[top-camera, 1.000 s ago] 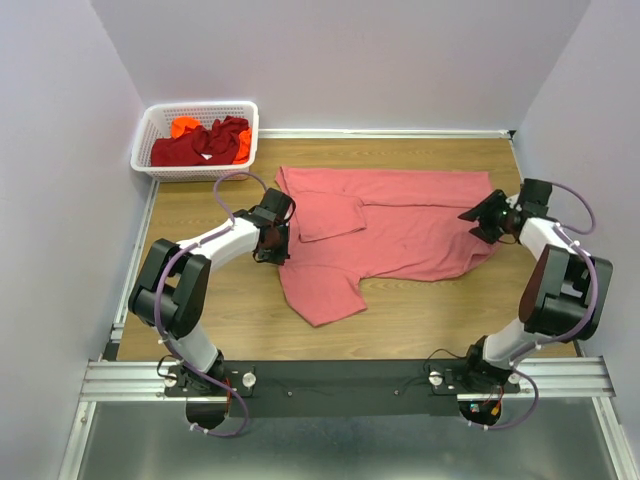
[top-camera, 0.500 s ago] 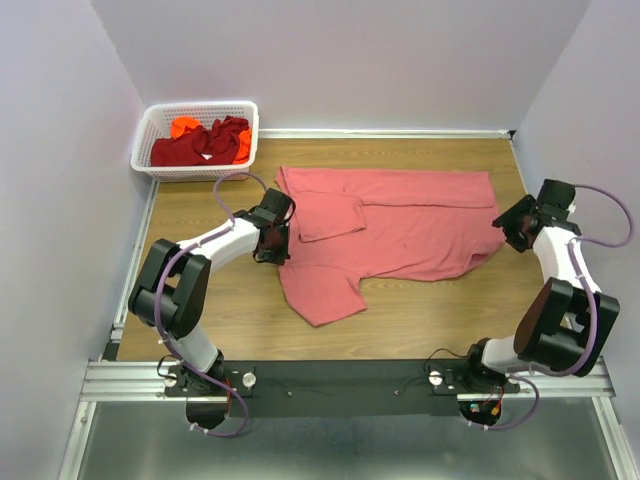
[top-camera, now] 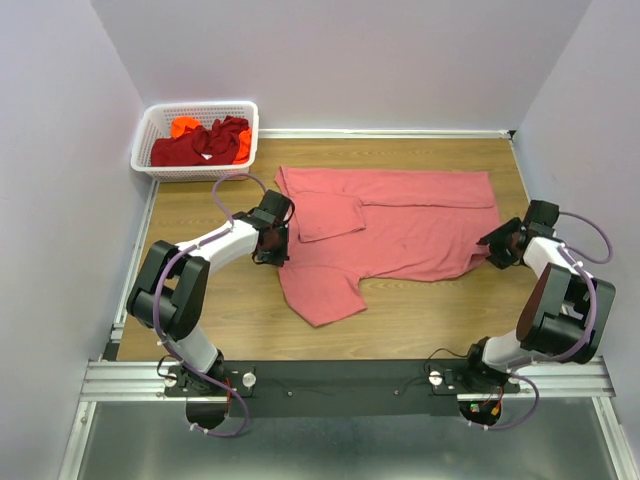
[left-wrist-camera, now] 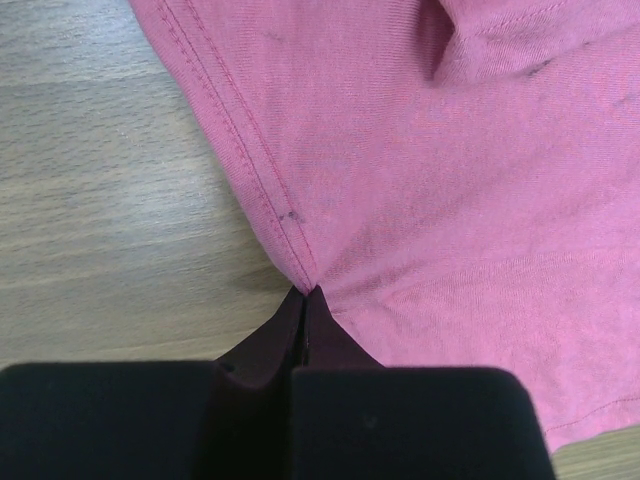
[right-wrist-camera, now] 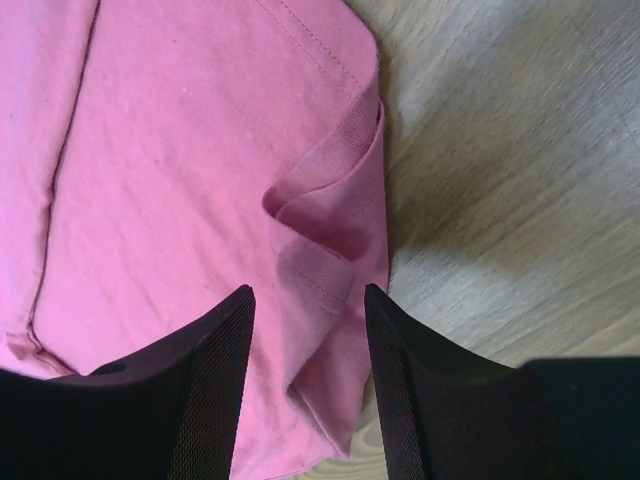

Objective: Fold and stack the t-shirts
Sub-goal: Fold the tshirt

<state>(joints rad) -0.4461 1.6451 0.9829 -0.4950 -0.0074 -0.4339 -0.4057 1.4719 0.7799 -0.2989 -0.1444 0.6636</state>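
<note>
A large salmon-pink t-shirt (top-camera: 400, 225) lies spread on the wooden table, one sleeve folded over on top and one sleeve pointing toward the near edge. My left gripper (top-camera: 273, 247) is shut on the shirt's left edge at the shoulder; the left wrist view shows the hem (left-wrist-camera: 270, 200) pinched at the jaw tips (left-wrist-camera: 303, 292). My right gripper (top-camera: 492, 248) is open over the shirt's lower right corner, its fingers (right-wrist-camera: 215, 350) either side of a curled fold of cloth (right-wrist-camera: 320, 225). Dark red (top-camera: 205, 143) and bright orange (top-camera: 184, 126) shirts lie in the basket.
A white lattice basket (top-camera: 150, 122) stands at the far left corner against the wall. Purple walls close in the table on the left, back and right. Bare wood lies in front of the shirt and to the right of it.
My right gripper swung out to the right, then came back down to the shirt's lower right corner. The left gripper and the shirt have stayed still.
</note>
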